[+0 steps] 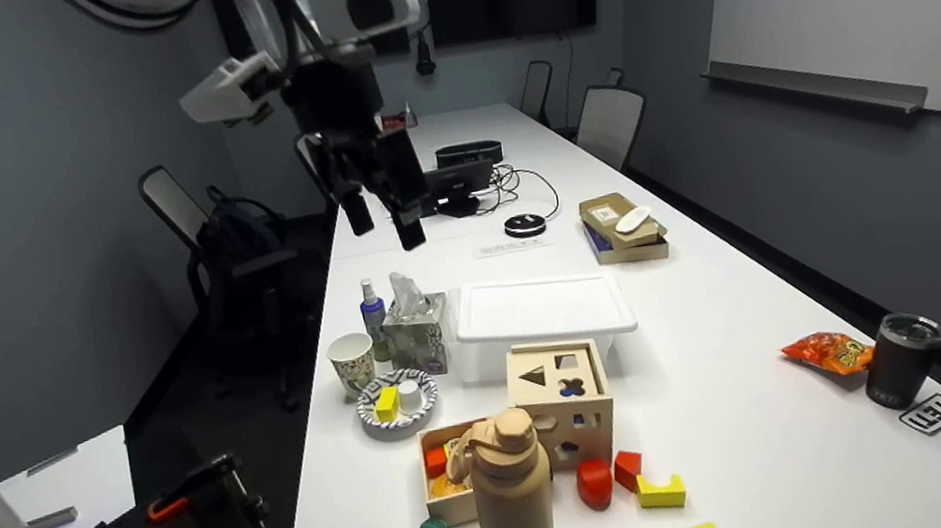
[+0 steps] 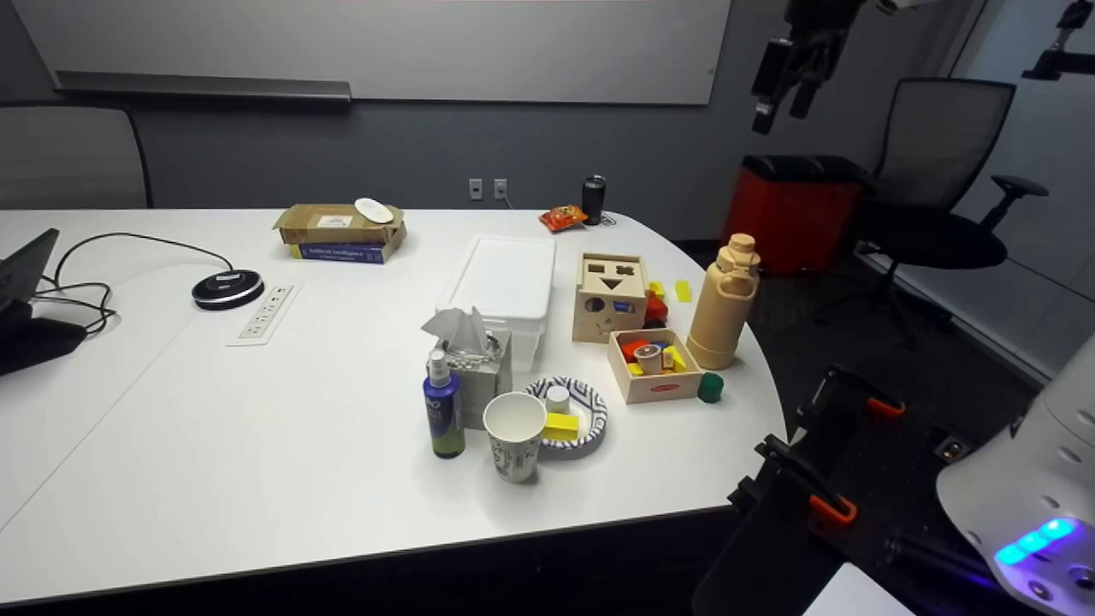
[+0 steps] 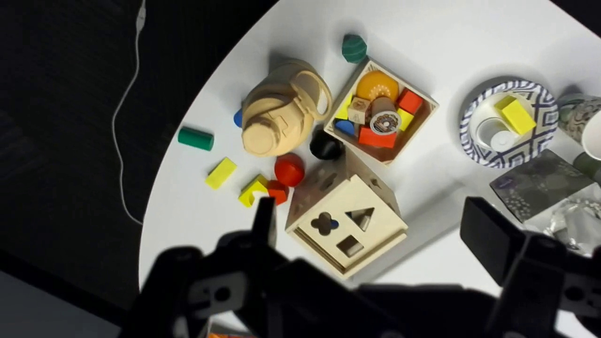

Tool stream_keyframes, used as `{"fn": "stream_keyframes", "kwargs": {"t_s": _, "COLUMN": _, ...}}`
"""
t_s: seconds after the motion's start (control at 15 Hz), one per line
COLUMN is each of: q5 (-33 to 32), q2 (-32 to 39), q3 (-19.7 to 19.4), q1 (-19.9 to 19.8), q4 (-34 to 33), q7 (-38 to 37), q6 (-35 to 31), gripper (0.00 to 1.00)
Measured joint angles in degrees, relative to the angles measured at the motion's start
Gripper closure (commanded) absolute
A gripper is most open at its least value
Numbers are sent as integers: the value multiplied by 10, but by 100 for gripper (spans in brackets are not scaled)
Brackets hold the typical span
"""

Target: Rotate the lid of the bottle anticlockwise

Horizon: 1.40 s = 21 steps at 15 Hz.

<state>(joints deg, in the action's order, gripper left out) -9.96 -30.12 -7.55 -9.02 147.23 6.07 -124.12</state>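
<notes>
The white table [image 2: 257, 479] is spread beneath the hand [image 1: 387, 234], which is suspended high over it with its two fingers [image 3: 490, 239] parted wide and released. In the wrist view the lidded plastic storage bin [image 1: 542, 309], also below the hand, is partly hidden by it, while the wooden shape-sorting box [image 3: 345, 227] is framed between the fingertips. Past one fingertip in that view, and well below the hand, the tan loop-handled bottle [image 1: 514, 513] is stood upright near the table's rounded edge. Past the opposite fingertip the patterned tissue box [image 3: 540, 185] is shown. Farther out from the fingers, the shallow wooden tray [image 2: 646, 391], in which toy pieces [image 3: 409, 101] are held, is placed between the bottle and the patterned paper plate [image 3: 480, 112]. The lid [image 1: 512, 427], untouched by the hand and well below its fingertips, is seated on top of the bottle. Among the smallest things beneath the hand, a flat yellow block [image 3: 220, 172] and a green toy cylinder [image 3: 196, 139] are laid on the table, on the bottle's side of the fingers; the cylinder is seen nearer the table's edge.
</notes>
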Motion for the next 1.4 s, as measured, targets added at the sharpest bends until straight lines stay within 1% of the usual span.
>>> {"fn": "stream_keyframes", "kwargs": {"t_s": 0.33, "q5": 1, "q2": 113, "q3": -54, "q1": -23, "q4": -18, "q7": 2, "q6": -31, "gripper": 0}}
{"fn": "stream_keyframes", "kwargs": {"t_s": 0.6, "q5": 3, "q2": 186, "q3": -75, "q1": -34, "q4": -35, "q7": 2, "q6": -56, "gripper": 0}}
{"fn": "stream_keyframes", "kwargs": {"t_s": 1.0, "q5": 40, "q2": 280, "q3": -82, "q1": -40, "q4": -50, "q7": 14, "q6": -116, "gripper": 0}}
{"fn": "stream_keyframes", "kwargs": {"t_s": 1.4, "q5": 49, "q2": 358, "q3": -81, "q1": -41, "q4": -78, "q7": 14, "q6": -166, "gripper": 0}}
